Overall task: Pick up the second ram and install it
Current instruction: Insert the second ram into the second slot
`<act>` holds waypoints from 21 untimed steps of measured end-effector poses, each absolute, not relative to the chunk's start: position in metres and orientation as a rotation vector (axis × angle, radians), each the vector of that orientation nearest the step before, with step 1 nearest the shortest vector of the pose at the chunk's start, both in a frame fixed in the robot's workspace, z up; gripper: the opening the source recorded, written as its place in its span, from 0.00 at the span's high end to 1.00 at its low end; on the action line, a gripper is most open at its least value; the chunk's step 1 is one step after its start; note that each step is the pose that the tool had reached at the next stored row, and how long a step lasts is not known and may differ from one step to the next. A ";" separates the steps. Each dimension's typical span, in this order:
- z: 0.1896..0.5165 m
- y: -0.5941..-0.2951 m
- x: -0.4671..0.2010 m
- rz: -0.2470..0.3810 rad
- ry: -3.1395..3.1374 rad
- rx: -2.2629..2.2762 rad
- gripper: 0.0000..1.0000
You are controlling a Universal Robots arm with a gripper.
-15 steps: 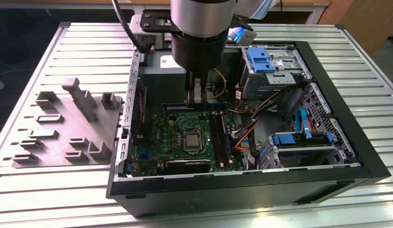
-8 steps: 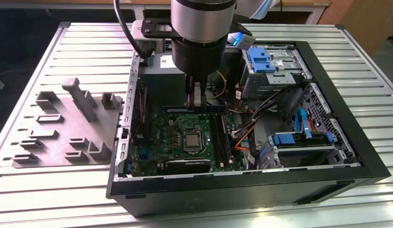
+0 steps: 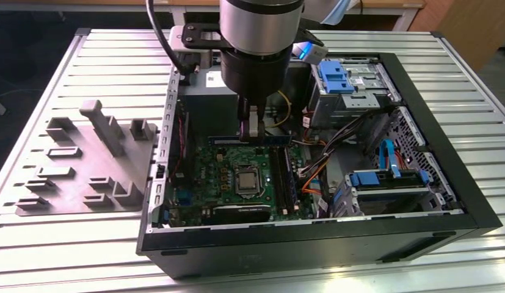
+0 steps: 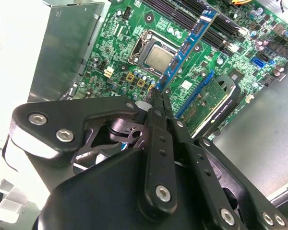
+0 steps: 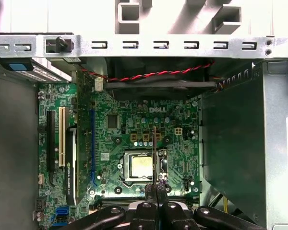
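Note:
My gripper (image 3: 254,135) hangs inside the open computer case (image 3: 447,229), above the far part of the green motherboard (image 3: 211,174). It is shut on the second ram (image 3: 276,139), a long narrow blue-green strip held level above the board. In the second wrist view the second ram (image 4: 187,48) runs out from the fingertips (image 4: 159,103) over the processor (image 4: 161,56). In the first wrist view the second ram (image 5: 155,153) shows edge-on as a thin line above the processor (image 5: 140,166). The long black memory slots (image 3: 283,174) lie beside the processor (image 3: 247,180), toward the exterior view's right.
A grey fixture plate (image 3: 81,165) with upright posts lies on the slatted table at the exterior view's left. Bright blue drive brackets (image 3: 334,76) (image 3: 374,178) and bundled cables (image 3: 317,171) fill the case's right side. A metal power supply box (image 3: 207,97) stands behind the gripper.

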State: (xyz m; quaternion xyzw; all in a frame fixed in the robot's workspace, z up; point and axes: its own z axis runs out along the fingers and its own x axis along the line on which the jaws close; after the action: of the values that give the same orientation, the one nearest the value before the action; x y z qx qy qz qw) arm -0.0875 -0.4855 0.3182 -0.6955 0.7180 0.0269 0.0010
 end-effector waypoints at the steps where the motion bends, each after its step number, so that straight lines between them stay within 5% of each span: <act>1: 0.318 -0.485 -0.087 0.085 2.254 -2.184 0.89; 21: 0.317 -0.485 -0.087 0.084 2.442 -1.964 0.89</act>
State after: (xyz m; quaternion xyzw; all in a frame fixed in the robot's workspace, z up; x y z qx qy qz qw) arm -0.0875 -0.4855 0.3171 -0.6263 0.7791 0.0270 0.0033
